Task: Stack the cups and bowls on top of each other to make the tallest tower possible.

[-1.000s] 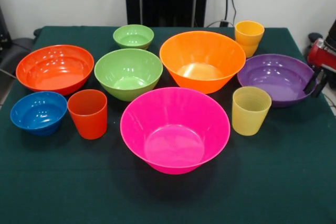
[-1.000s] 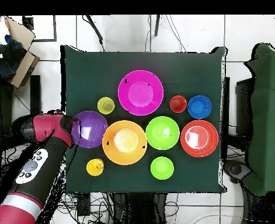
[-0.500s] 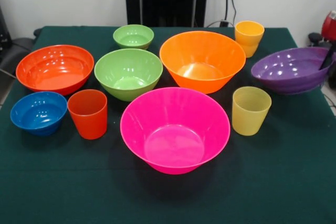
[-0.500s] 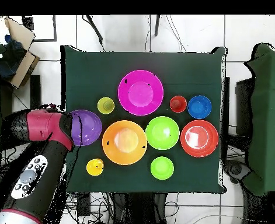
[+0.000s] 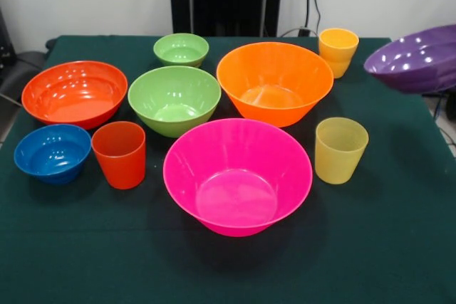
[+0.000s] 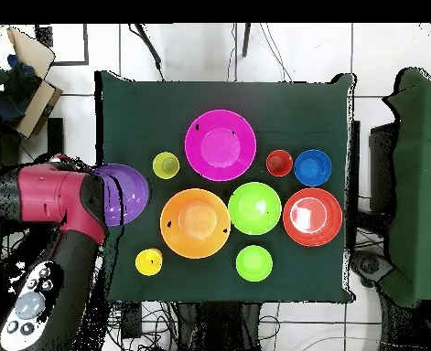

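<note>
Purple bowl [image 5: 417, 58] is up off the table [image 5: 399, 247], tilted, at the right edge of the front view and cut off there; no arm shows in that view. In the overhead view the red and black arm [image 6: 54, 228] covers the bowl's outer half at the table's edge, so only part of the purple rim shows. The claw is clenched on the bowl, which hangs in the air w/ nothing else under it. Rest sits on the cloth, nothing stacked: pink bowl [image 5: 238, 176] nearest the camera, orange bowl [image 5: 274, 82] behind it, med. green bowl [image 5: 174, 100], small green bowl [image 5: 181, 49], red-orange bowl [image 5: 74, 93], blue bowl [image 5: 52, 152], red-orange cup [image 5: 119, 154] just beside blue, pale yellow cup [image 5: 340, 150], yellow cup [image 5: 338, 51] at the back.
</note>
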`<state>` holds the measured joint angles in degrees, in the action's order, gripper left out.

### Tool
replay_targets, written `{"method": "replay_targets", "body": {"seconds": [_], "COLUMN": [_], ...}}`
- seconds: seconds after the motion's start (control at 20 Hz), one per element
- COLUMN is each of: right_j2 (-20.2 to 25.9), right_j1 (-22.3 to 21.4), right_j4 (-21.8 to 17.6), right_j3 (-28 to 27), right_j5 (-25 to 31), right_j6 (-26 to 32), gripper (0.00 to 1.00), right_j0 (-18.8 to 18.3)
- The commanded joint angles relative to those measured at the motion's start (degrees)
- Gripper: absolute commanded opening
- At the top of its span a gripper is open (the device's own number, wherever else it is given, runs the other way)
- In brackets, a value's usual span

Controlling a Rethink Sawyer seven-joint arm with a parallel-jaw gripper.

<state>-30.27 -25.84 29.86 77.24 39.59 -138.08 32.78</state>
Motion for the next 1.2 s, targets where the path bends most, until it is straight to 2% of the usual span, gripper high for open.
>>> {"method": "replay_targets", "body": {"seconds": [0.05, 0.2, 0.4, 0.75, 1.2], "right_j2": [2.54, -0.94, -1.38, -1.41, -0.44], "right_j1": [-3.97, -5.23, -6.45, -7.46, -6.01], "right_j4": [-3.50, -6.28, -7.57, -9.39, -12.52], "right_j3": [4.01, 5.66, 9.61, 11.65, 16.25], "right_j5": [12.86, 15.10, 12.88, 11.37, 1.92], "right_j6": [-8.41, -7.71, -6.21, -5.00, -3.64], "gripper": [0.00, 0.00, 0.00, 0.00, 0.00], "right_j0": [1.28, 2.70, 3.26, 3.09, 2.40]}}
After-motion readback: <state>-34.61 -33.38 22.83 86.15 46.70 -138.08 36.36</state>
